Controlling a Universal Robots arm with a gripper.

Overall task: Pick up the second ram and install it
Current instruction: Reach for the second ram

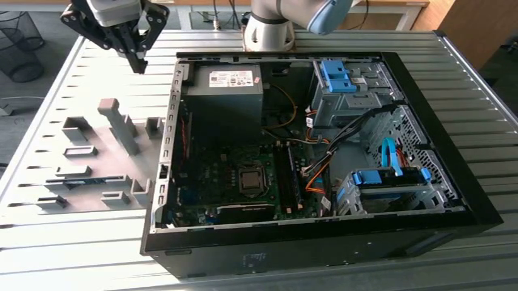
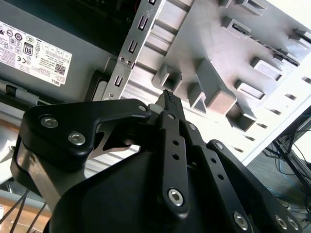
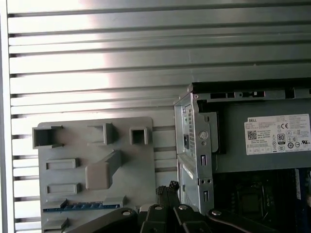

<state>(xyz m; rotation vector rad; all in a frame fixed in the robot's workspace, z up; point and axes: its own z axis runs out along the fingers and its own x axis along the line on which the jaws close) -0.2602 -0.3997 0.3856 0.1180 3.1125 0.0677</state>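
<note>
Pickup not yet begun: the empty gripper (image 1: 139,62), jaws pinched together, hovers over the worktop (image 1: 81,79) beside the open computer (image 1: 324,254), well apart from the second ram (image 1: 85,180) lying in the grey fixture (image 1: 101,159); grasping would need opened jaws aligned over it.

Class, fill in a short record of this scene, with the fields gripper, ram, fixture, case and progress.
gripper: shut, holding nothing, raised clear of the fixture
ram: blue strip lying in a fixture slot, untouched
fixture: grey plate with blocks, beside the case on the exterior view's left
case: lying open, motherboard exposed
progress: ram not yet picked up
</note>
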